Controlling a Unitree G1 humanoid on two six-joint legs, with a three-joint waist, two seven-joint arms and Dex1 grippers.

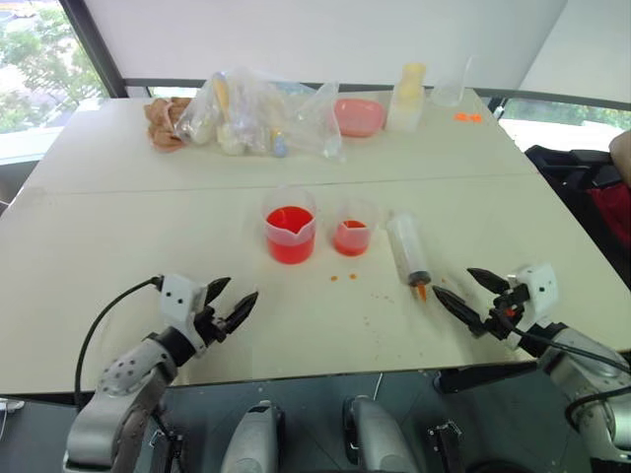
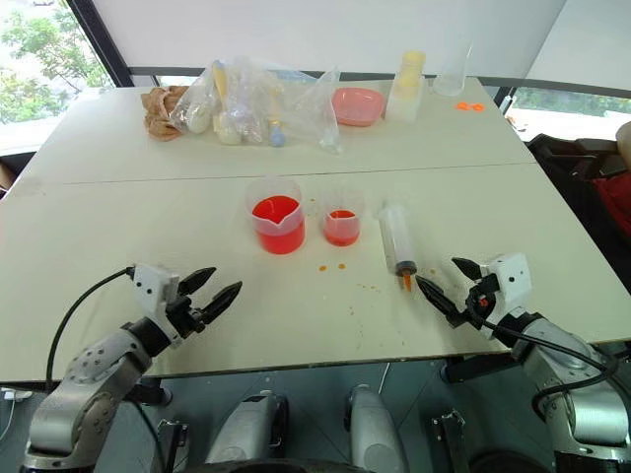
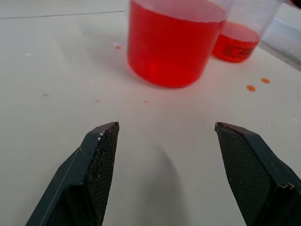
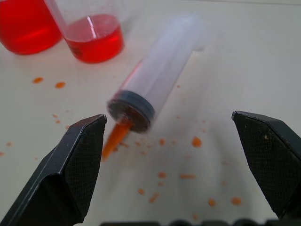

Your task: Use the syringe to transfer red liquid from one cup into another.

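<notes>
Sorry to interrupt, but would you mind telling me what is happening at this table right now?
Nothing is being held. The syringe lies on the table, its orange tip toward the right gripper, whose fingers are open. Beside it stand a larger cup and a smaller cup, both holding red liquid. The left gripper hovers open.
</notes>
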